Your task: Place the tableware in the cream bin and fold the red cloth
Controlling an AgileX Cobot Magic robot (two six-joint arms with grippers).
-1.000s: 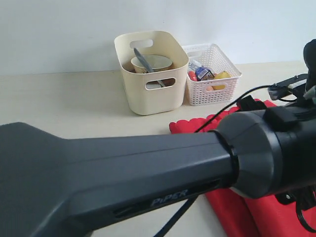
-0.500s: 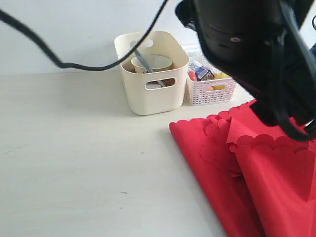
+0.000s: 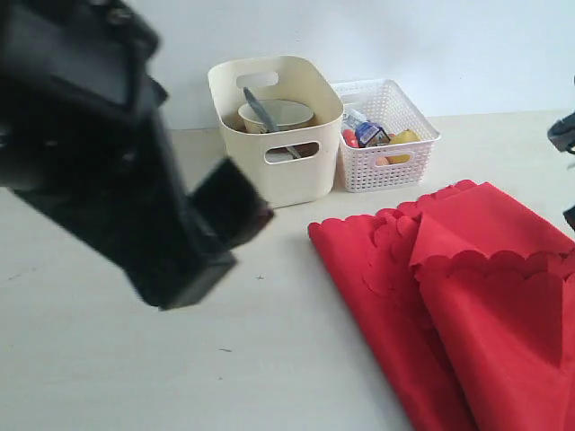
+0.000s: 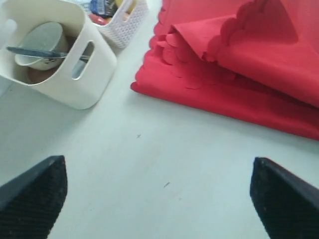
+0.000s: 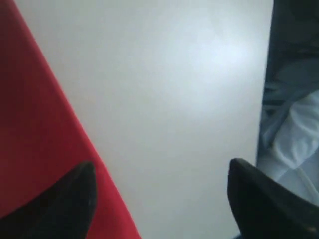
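Two parts make up the job, and both look far along. The bench [image 3: 135, 359] carries the red cloth [image 3: 467, 296] at the right of the exterior view. It is doubled into layers, with a loose flap turned over on top and scalloped edges out of line, so I judge the fold rough and perhaps unfinished. The left gripper [image 4: 159, 199] hangs above bare bench near the cloth, jaws spread wide and empty. The right gripper [image 5: 159, 204] is beside the cloth's edge, jaws likewise apart, holding nothing. The cream bin [image 3: 269, 180] stands at the back beside a white lattice basket [image 3: 395, 166]. It holds the pale bowl [image 4: 42, 42] with the silver knife [image 4: 35, 52] across it; other pieces inside are hard to make out.
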